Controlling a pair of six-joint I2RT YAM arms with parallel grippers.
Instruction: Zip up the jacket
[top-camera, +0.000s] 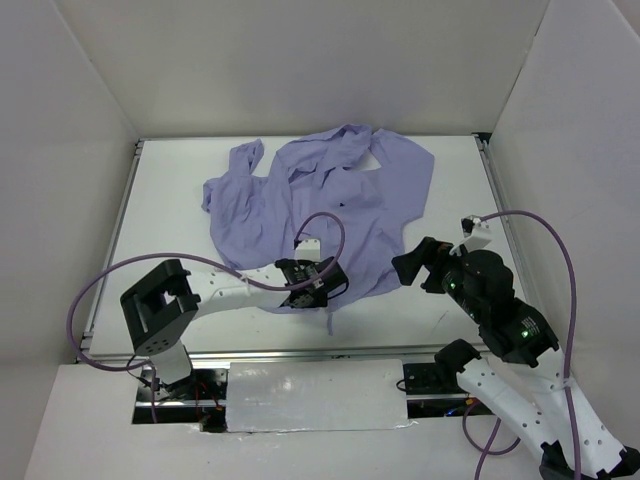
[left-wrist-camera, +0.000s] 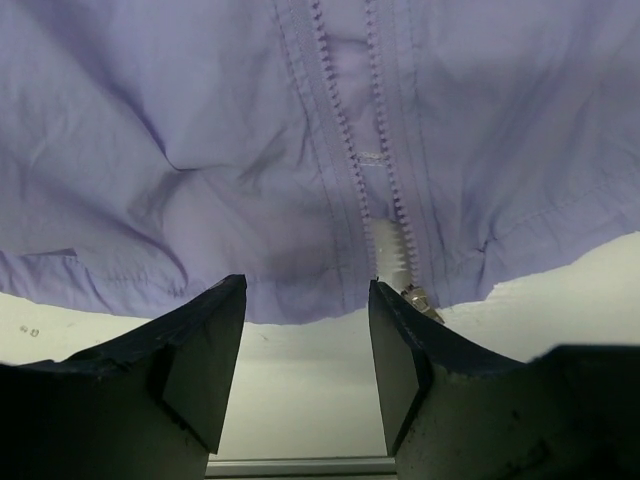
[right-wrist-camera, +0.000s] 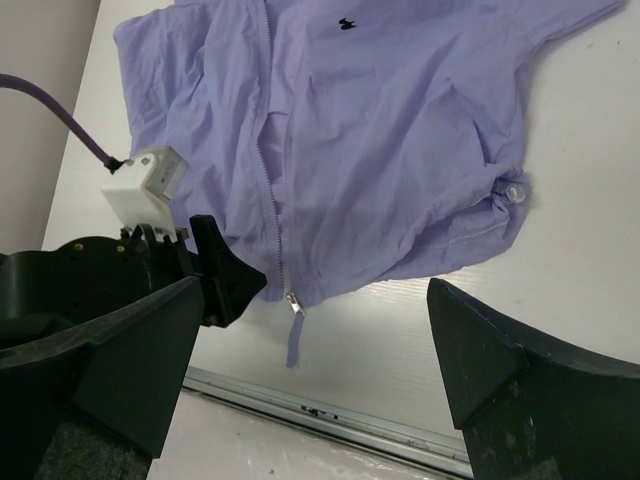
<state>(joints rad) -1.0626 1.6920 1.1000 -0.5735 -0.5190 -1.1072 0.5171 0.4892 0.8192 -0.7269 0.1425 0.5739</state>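
Observation:
The lavender jacket (top-camera: 330, 205) lies crumpled on the white table, hood end far, hem near. Its zipper (left-wrist-camera: 345, 140) runs down to a metal slider (left-wrist-camera: 418, 298) at the hem. The slider (right-wrist-camera: 292, 300) and its hanging purple pull tab (right-wrist-camera: 292, 345) also show in the right wrist view. My left gripper (top-camera: 325, 278) is open and empty at the hem, its right finger (left-wrist-camera: 400, 350) just beside the slider. My right gripper (top-camera: 420, 265) is open and empty, raised at the jacket's near right edge and facing the slider.
White walls enclose the table on three sides. A metal rail (right-wrist-camera: 330, 410) runs along the table's near edge. A white cord toggle (right-wrist-camera: 514, 193) sits at the hem's right corner. The left arm's purple cable (top-camera: 335, 235) loops over the jacket.

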